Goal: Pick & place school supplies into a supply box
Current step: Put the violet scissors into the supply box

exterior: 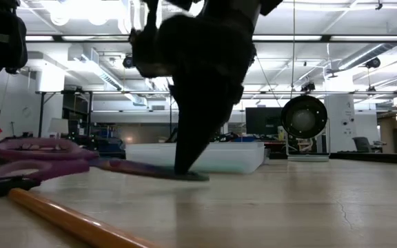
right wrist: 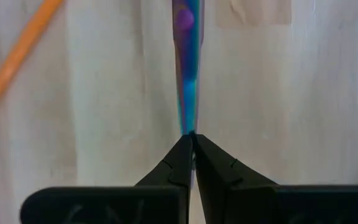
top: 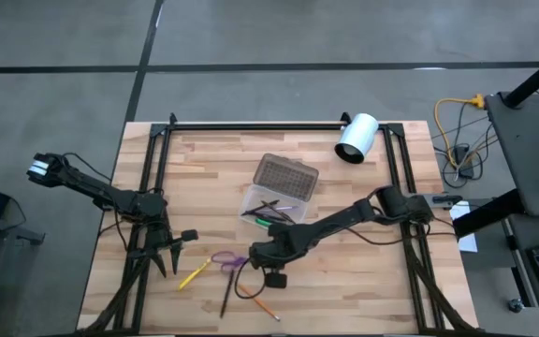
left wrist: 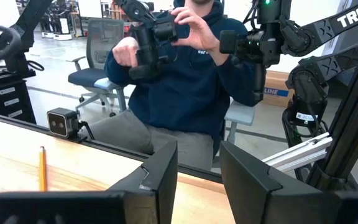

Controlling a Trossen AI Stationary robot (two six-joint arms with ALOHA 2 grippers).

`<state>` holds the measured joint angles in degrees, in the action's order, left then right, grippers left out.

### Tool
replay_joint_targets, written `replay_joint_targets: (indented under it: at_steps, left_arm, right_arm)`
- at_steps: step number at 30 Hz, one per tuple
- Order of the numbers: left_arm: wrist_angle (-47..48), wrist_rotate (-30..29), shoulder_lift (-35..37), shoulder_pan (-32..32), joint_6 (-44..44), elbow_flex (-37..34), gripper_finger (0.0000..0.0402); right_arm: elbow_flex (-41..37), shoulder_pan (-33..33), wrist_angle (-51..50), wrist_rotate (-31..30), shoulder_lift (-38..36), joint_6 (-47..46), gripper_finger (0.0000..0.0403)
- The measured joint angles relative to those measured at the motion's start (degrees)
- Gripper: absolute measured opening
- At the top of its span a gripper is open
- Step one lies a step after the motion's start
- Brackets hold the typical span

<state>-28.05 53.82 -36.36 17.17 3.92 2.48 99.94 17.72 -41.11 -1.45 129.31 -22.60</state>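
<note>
The purple-handled scissors (top: 227, 260) lie flat on the wooden table, handles (exterior: 36, 148) toward the table's left, their bluish blades (right wrist: 188, 74) shut together. My right gripper (top: 254, 261) is shut and points steeply down, its tips (exterior: 185, 169) at the blades' pointed end. The clear supply box (top: 271, 204) stands mid-table with its grey dotted lid (top: 286, 175) swung open behind it; a green pen and a black pen (top: 269, 216) lie in it. My left gripper (left wrist: 197, 149) waits open near the table's left edge (top: 171, 253), pointing level. My right gripper's shut fingertips (right wrist: 180, 149) meet the scissors' blades near their pointed end (right wrist: 188, 124), coming from above and slanting down. The blades run straight away from the tips and lie flat on the table (exterior: 150, 169). Whether the blade is pinched between the tips or only pressed, I cannot tell.
A yellow pencil (top: 193, 274), a dark pen (top: 225, 298) and an orange pencil (top: 262, 304) lie on the table near the front edge. A white cylinder (top: 356, 138) lies at the far right. A seated person (left wrist: 185, 81) is beyond the table's edge.
</note>
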Motion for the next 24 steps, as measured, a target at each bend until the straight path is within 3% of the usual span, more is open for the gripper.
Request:
replay_joint_targets:
  at_steps: [9, 16, 24]
  left_arm:
    - [0.0, 0.0, 0.0, 0.0, 0.0, 0.0, 0.0105]
    - [0.0, 0.0, 0.0, 0.0, 0.0, 0.0, 0.0105]
    - [0.0, 0.0, 0.0, 0.0, 0.0, 0.0, 0.0105]
  right_arm:
    - [0.0, -0.8, -0.2, -0.6, 0.2, 0.3, 0.0008]
    - [0.0, -0.9, 1.6, -6.1, 0.2, 3.6, 0.0011]
    - [0.0, -0.7, 7.5, -6.0, 0.2, 6.8, 0.0055]
